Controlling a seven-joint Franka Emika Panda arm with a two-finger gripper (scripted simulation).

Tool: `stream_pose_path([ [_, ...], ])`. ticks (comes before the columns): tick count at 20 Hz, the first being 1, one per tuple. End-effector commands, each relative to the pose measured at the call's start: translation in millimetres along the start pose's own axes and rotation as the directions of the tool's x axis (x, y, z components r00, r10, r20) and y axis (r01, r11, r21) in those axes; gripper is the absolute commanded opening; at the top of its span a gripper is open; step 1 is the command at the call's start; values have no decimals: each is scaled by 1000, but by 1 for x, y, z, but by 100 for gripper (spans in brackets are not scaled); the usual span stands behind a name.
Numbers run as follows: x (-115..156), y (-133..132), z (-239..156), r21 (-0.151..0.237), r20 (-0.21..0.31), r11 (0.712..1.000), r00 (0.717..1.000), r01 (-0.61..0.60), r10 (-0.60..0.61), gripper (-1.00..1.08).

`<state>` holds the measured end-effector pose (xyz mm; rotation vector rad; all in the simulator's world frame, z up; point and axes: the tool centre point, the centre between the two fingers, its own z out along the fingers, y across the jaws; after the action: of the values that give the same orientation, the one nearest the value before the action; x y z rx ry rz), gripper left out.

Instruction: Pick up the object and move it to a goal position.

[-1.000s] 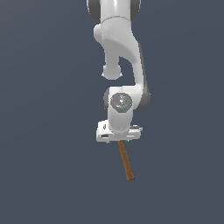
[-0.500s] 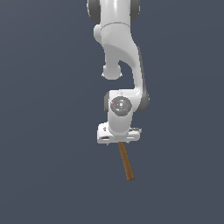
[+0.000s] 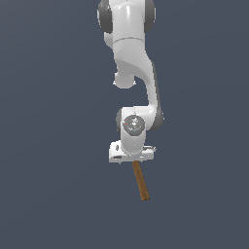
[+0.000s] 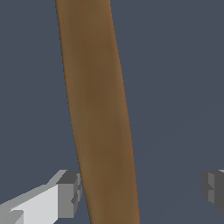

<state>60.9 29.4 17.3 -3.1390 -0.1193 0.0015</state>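
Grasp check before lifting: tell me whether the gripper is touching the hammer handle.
Cannot tell. In the wrist view, one finger of the gripper meets the hammer handle without visible gap, perhaps only overlapping; the other finger stands clearly apart.

from a second ago to now, the arm's wrist section [image 3: 133, 125] sits a little lower in the middle of the exterior view, and the white hand [image 3: 130, 151] below it sits slightly lower too. the upper links bend slightly more over it.
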Motion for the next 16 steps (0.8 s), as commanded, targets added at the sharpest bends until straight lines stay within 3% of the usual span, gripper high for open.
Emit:
stream_pose_path([
  [1, 1, 1, 1, 0, -1, 1000, 1000, -1, 1, -100],
  [16, 0, 1, -7, 1, -2, 1000, 1000, 3, -3, -100],
])
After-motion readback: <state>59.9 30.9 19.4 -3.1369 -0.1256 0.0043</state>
